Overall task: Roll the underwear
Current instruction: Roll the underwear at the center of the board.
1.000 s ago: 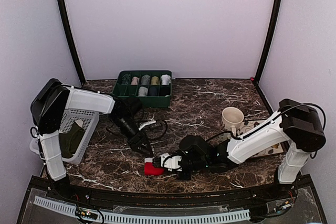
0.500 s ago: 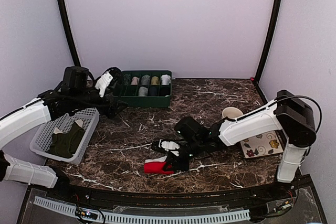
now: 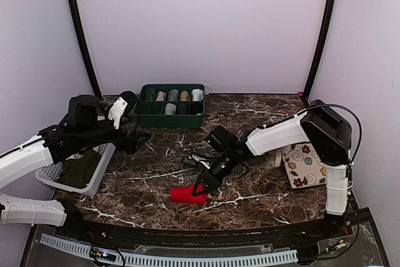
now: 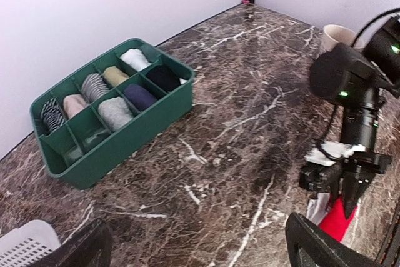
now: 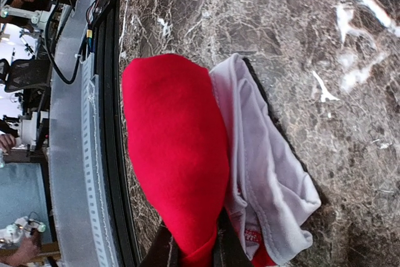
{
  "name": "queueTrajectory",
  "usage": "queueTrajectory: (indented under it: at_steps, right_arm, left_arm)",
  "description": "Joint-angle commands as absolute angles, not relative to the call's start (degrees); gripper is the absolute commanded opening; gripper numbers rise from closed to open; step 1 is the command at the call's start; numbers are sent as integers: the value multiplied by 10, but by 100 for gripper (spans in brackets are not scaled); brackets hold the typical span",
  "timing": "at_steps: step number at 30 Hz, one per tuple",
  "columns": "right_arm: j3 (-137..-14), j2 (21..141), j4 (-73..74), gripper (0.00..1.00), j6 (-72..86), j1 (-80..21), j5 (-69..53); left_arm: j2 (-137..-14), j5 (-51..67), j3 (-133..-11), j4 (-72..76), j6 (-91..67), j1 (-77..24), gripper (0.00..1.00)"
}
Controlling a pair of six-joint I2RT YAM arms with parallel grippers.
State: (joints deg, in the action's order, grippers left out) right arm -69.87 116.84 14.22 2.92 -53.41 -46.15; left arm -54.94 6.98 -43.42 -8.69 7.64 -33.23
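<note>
The red underwear (image 3: 186, 194) lies bunched on the marble table near the front edge. In the right wrist view it fills the middle as a red roll (image 5: 178, 154) with white lining beside it. My right gripper (image 3: 203, 182) is shut on its red end, fingers (image 5: 164, 253) pinching the cloth low in that view. The underwear also shows in the left wrist view (image 4: 338, 219) under the right arm. My left gripper (image 3: 132, 134) is held above the table's left side, open and empty, its fingertips (image 4: 312, 248) wide apart.
A green divided box (image 3: 172, 105) of rolled muted garments stands at the back. A white basket (image 3: 103, 148) holding a dark olive garment (image 3: 78, 170) sits at the left. A cup (image 4: 337, 34) and a floral mat (image 3: 304, 166) are at the right.
My right gripper has swung its wrist back over the red underwear and the white part still lies out beside the red roll. My left arm has risen toward the table's left side.
</note>
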Motion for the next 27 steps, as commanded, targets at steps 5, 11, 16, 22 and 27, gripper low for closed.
queueTrajectory:
  at_steps: [5,11,16,22,27]
  right_arm:
    - [-731,1259,228,0,62,-495,-438]
    - [-748,1294,253,0,73,-484,-422]
    - [-766,1318,274,0,80,-481,-432]
    - [-785,1338,298,0,78,-479,-431]
    - [-787,1343,302,0,77,-477,-432]
  left_arm:
    - [-574,4,-400,-84,103,-481,99]
    - [-652,17,-386,-59,172,-589,99]
    - [-717,-4,-382,-9,225,-647,89]
    - [-796,-5,-401,16,304,-661,69]
    - [-862,-12,-435,9,328,-661,59]
